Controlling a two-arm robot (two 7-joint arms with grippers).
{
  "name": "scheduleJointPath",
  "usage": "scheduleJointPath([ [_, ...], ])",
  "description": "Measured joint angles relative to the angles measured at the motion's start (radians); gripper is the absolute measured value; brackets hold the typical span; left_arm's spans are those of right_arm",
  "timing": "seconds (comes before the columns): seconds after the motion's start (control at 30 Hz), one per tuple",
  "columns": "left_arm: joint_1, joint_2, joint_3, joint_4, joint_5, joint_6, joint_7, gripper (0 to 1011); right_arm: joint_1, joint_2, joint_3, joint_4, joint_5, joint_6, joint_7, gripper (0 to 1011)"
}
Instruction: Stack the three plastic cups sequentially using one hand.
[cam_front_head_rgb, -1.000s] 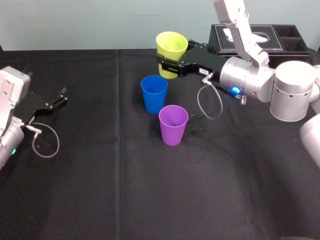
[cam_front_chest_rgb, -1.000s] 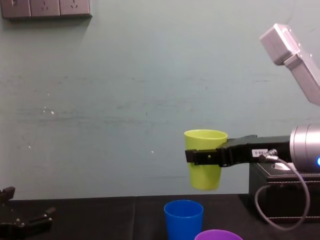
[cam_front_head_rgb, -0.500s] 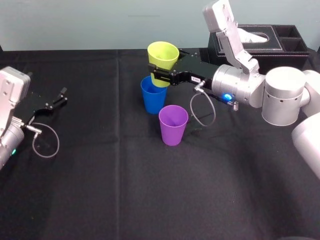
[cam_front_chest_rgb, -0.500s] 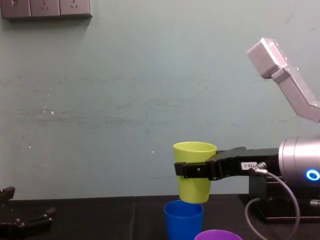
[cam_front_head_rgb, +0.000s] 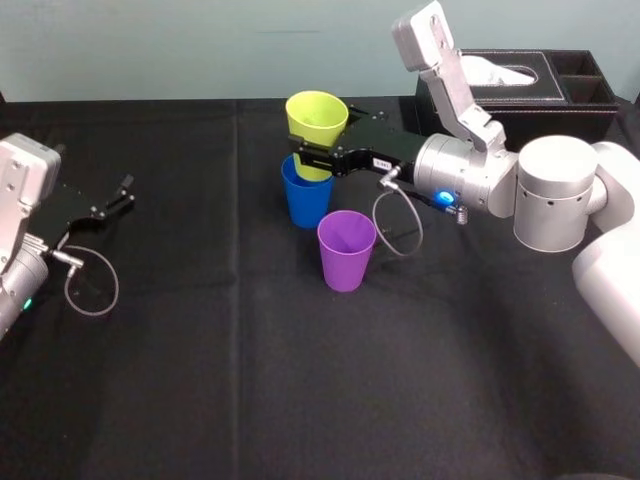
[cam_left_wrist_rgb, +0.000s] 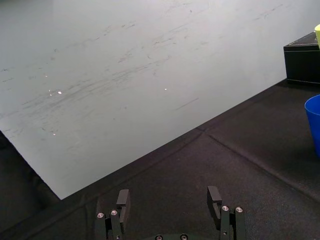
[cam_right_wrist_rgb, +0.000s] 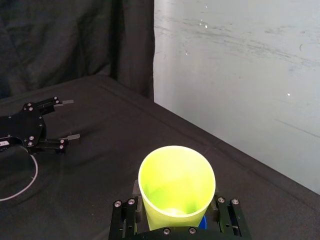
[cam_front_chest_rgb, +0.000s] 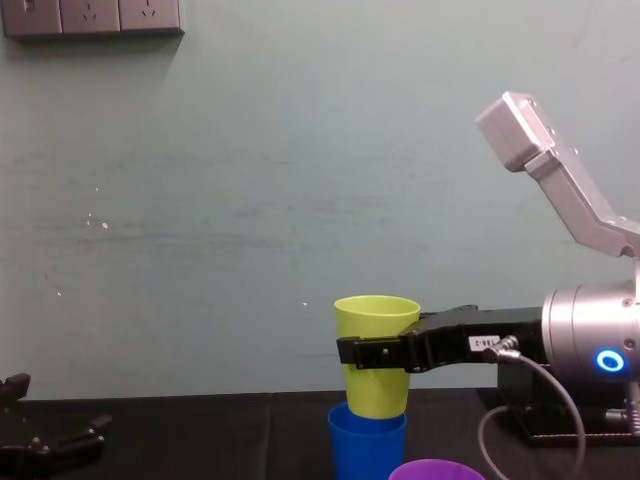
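**Yellow-green cup** (cam_front_head_rgb: 316, 118): held above the desk (cam_front_head_rgb: 200, 350), directly over the blue cup (cam_front_head_rgb: 307, 200). In the chest view its base sits at, or just inside, the blue rim.
**Right tool** (cam_front_head_rgb: 318, 160): clamped across the yellow-green cup's mid-wall, reaching in from the right.
**Left tool** (cam_front_head_rgb: 118, 197): parked at the desk's left, fingers spread wide, holding nothing.
**Purple cup** (cam_front_head_rgb: 346, 250): stands just in front of the blue cup, apart from it.
**Risks:** if the cup is off-centre, its base may catch the blue rim and tip or push the blue cup, possibly into the purple one. An early release could leave it cocked rather than nested.
**Orientation:** mouth up, narrow base down, long axis close to vertical.
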Motion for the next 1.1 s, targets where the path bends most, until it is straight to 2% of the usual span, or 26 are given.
scheduleJointPath([
  [1.1, 0.0, 0.0, 0.0, 0.0, 0.0, 0.0, 0.0, 1010, 0.028, -0.018, -0.019, 0.051, -0.007, 0.001, 0.002, 732],
])
